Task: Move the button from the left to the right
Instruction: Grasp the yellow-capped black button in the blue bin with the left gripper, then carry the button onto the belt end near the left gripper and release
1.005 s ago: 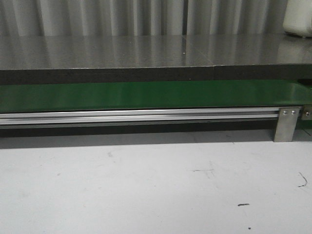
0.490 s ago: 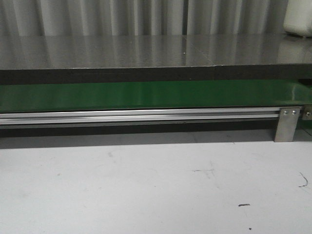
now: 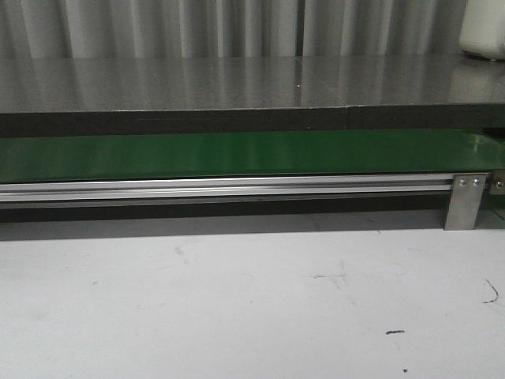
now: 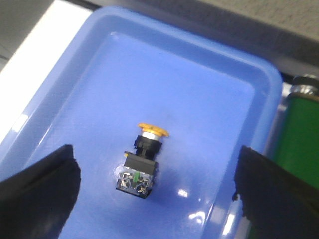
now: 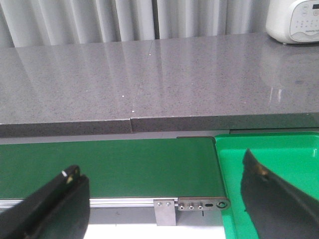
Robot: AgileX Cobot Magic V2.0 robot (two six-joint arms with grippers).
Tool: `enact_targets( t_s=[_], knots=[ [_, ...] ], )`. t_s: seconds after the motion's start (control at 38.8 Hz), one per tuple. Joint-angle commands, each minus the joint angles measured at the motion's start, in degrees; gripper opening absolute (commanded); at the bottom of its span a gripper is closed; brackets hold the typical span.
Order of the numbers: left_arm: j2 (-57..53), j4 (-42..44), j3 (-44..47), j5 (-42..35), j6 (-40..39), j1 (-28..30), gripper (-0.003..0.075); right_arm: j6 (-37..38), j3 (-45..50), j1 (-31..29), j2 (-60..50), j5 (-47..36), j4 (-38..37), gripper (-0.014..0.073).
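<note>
Grey tabletop (image 5: 149, 79) behind green conveyor belt (image 3: 237, 154); button (image 4: 141, 162) lies in blue tray (image 4: 199, 99), both grippers' jaws wide, empty.

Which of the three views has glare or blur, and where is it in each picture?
Front view: soft vertical reflections lie on the grey counter, and the whole picture is slightly soft. Left wrist view: small bright glare spots sit on the blue tray near the button; the left tool is blurred. Right wrist view: the right tool is dark and blurred.
</note>
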Motion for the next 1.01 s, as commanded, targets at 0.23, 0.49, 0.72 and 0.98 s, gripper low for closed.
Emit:
enact_targets(
  t_s=[0.23,0.49,0.72,0.98],
  knots=[
    [13.84,-0.19,-11.50,8.54,7.43,2.05,0.0594,-0.37,-1.99,0.09,0.82,-4.28,-0.54,0.0633],
    [19.85,1.45,-12.46,8.43,8.43,2.05,0.0562,-0.37,-1.99,0.09,0.82,-4.28,-0.54,0.0633],
    [20.13,1.45,-12.46,8.09,8.43,2.05,0.0334,-0.37,-1.99,0.09,0.82,-4.28,-0.54,0.0633],
    [18.88,1.34,-12.46,8.79,8.50,1.94,0.0079,-0.37,-1.99,0.09,0.82,-4.28,-0.54,0.0633]
  ],
)
